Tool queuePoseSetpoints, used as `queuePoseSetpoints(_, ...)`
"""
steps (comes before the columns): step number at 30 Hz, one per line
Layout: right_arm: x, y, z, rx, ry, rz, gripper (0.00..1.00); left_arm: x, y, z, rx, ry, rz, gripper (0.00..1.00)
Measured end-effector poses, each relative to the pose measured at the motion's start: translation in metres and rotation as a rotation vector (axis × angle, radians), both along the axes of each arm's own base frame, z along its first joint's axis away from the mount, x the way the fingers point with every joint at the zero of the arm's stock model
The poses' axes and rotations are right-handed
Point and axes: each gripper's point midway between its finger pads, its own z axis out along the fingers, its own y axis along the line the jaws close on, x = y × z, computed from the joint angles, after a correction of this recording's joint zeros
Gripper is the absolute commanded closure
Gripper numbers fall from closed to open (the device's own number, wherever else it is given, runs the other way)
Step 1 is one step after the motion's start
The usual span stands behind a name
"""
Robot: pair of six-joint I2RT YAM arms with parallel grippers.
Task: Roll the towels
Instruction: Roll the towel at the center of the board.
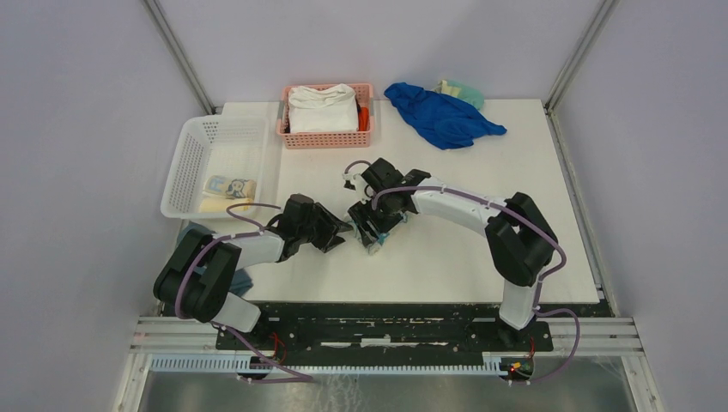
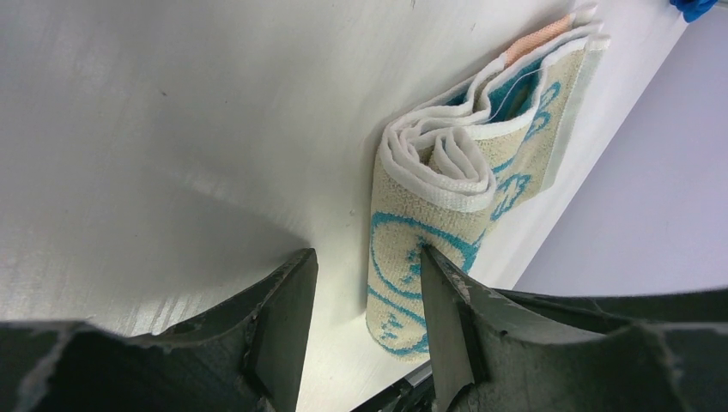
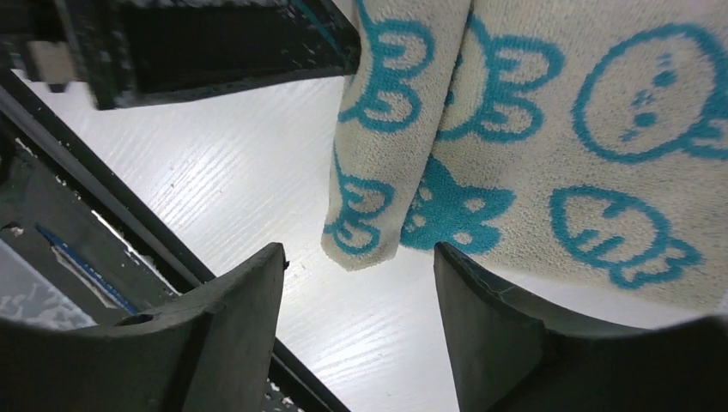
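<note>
Rabbit-face towel (image 2: 446,197) lies partly rolled, right of white basket (image 1: 183,167); rolling looks unfinished. Left gripper (image 2: 365,253) part shut at the roll; right gripper (image 3: 359,251) spread, empty. Next likely: finish roll, basket it.

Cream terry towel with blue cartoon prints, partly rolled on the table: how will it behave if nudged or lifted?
Likely soft and floppy: the partly rolled cream terry towel shows loose, uneven layers at its end. Probably unrolls if lifted by one edge; nothing secures it.

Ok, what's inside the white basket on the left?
The white basket holds two towels at its near end: a patterned towel and a yellow towel. Anything under them is covered.
</note>
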Motion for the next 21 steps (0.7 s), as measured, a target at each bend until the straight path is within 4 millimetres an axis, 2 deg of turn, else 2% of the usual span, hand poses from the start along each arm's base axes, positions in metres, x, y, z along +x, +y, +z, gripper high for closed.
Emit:
queuePoseSetpoints(4,0.004,0.01,0.013,-0.003,-0.112,0.009,0.27,0.0,0.0,0.0,0.001,0.001,0.0,0.43)
queuePoseSetpoints(7,0.005,0.019,0.015,0.002,-0.159,0.017,0.29,0.0,0.0,0.0,0.002,0.002,0.001,0.43)
queuePoseSetpoints(11,0.005,0.026,0.015,0.0,-0.19,0.017,0.33,0.0,0.0,0.0,0.005,0.003,0.002,0.43)
queuePoseSetpoints(14,0.008,0.029,0.006,-0.014,-0.199,0.008,0.38,0.0,0.0,0.0,0.005,0.006,0.005,0.43)
queuePoseSetpoints(17,0.009,0.029,-0.007,-0.038,-0.191,0.005,0.46,0.0,0.0,0.0,0.01,0.004,0.008,0.44)
queuePoseSetpoints(21,0.009,0.029,-0.02,-0.056,-0.173,0.005,0.66,0.0,0.0,0.0,0.011,0.006,0.009,0.44)
